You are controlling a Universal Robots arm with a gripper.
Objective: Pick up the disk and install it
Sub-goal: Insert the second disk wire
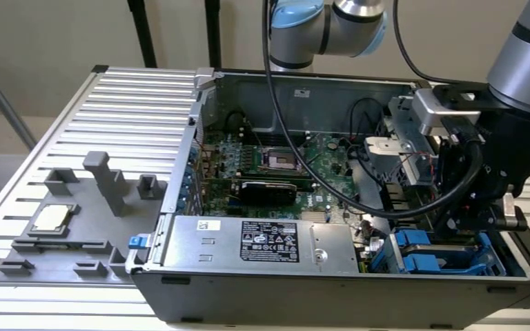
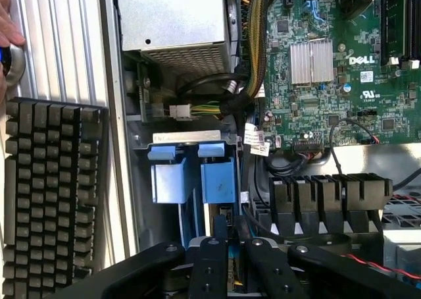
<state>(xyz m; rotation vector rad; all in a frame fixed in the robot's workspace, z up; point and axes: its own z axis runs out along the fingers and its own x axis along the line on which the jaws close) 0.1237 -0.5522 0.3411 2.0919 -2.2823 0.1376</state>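
The disk (image 2: 217,180) stands on edge in the blue drive bay (image 1: 430,256) at the near corner of the open computer case (image 1: 246,289), on the exterior view's right. Its blue carrier end shows beside a second blue carrier (image 2: 170,184). My gripper (image 2: 233,232) (image 1: 465,219) reaches down into that bay. Its black fingers (image 2: 219,249) are drawn close together on the disk's edge and hide most of its body.
A silver box with a black label (image 1: 251,243) sits next to the bay, with cable bundles (image 2: 223,101) between them. The motherboard (image 1: 275,172) fills the case floor. A grey fixture holding a small square chip (image 1: 49,218) lies outside. A keyboard (image 2: 52,200) and a person's hand (image 2: 6,26) are beside the case.
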